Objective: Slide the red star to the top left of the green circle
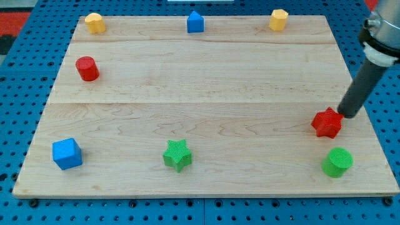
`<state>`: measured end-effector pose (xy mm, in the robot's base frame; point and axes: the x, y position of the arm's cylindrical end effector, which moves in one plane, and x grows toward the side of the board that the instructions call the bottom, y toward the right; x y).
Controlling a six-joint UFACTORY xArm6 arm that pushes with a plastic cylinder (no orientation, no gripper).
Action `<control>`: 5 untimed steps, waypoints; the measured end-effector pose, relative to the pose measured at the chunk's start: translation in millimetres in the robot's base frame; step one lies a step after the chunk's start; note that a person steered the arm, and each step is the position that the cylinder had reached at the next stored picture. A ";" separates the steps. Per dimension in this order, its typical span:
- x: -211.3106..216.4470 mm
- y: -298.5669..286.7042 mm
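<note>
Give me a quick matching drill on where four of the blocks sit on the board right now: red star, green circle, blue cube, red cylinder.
Blocks:
1. red star
2. green circle
3. blue cube
4. red cylinder

Places:
A. bottom-left corner of the board
B. bottom-right corner of the board
C. left side, upper half
D. right side, just below and left of my tip

Pairs: 1-D, 2-B, 3-A, 4-C. The red star already lies just above and slightly left of the green circle, with my tip at its upper right edge.
</note>
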<state>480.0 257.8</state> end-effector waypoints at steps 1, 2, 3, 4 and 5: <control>0.9 1.9; 4.3 4.5; 7.7 5.5; 7.8 -32.0; 7.4 -53.3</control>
<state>487.4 204.5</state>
